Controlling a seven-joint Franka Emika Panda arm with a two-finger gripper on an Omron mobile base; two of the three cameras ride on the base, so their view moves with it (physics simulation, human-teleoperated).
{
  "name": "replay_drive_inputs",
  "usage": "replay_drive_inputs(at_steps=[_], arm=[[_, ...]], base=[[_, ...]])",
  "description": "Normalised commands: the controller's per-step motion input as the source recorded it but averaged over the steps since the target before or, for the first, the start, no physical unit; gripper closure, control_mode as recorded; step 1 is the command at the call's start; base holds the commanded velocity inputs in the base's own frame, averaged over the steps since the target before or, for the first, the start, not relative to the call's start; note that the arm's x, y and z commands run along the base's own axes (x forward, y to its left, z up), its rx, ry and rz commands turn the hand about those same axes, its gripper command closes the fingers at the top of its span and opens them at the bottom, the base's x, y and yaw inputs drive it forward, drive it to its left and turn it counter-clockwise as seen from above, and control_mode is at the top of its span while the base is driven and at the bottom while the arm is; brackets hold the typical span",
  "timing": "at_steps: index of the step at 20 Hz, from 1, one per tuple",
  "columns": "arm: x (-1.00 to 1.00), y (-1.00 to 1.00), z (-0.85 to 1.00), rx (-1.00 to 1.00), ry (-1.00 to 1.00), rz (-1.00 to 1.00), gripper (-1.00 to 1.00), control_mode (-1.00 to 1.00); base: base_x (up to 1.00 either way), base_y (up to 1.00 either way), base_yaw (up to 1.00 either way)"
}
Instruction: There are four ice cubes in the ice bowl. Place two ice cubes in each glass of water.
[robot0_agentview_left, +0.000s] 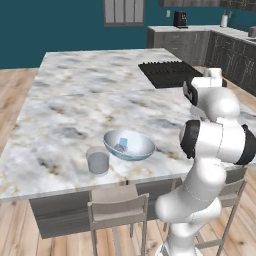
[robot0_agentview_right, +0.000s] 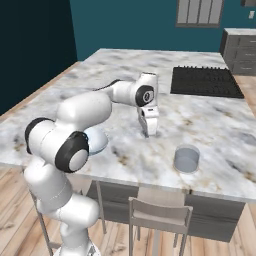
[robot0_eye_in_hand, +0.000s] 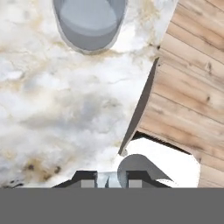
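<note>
- The gripper (robot0_agentview_right: 149, 134) is seen pointing straight down over the marble counter (robot0_agentview_left: 75, 95), well above its surface, between the bowl and the right-hand glass.
- In the hand view a small pale cube (robot0_eye_in_hand: 108, 179) is clamped between the two dark fingertips (robot0_eye_in_hand: 87, 180), so the jaws are closed narrowly on an ice cube.
- The bowl (robot0_agentview_left: 129, 145) is set near the counter's front edge; in the right base view it is mostly hidden behind the robot's arm.
- One pale blue ice cube (robot0_agentview_left: 121, 145) is made out lying inside the bowl; how many more lie there cannot be told.
- One glass (robot0_agentview_left: 98, 160) is placed just beside the bowl, to its left, close to the front edge, apart from the bowl's rim or barely touching it; which cannot be told.
- A second glass (robot0_agentview_right: 186, 159) is placed near the front edge on the other side of the gripper, well apart from the bowl.
- In the hand view this glass (robot0_eye_in_hand: 89, 22) is seen at the top, its water greyish blue; whether any ice is in it cannot be told.
- A dark cooktop (robot0_agentview_right: 205, 81) is set into the counter farther back.
- Stools (robot0_agentview_right: 159, 215) are drawn up below the counter's front edge, on a wooden floor (robot0_agentview_left: 15, 235).
</note>
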Motion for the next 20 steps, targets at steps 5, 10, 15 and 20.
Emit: replay_drive_inputs(at_steps=[5,10,15,20], arm=[[-0.03,-1.00,0.00,0.00,0.22,-0.15,1.00,-1.00],[-0.24,-1.00,0.00,0.00,0.19,-0.10,1.00,-1.00],[-0.08,-0.82,-0.05,0.02,-0.07,-0.08,1.00,-1.00],[0.03,-0.30,-0.11,0.09,-0.36,-0.03,1.00,-1.00]], base=[[0.00,0.00,0.00],[0.00,0.00,0.00],[0.00,0.00,0.00],[0.00,0.00,0.00]])
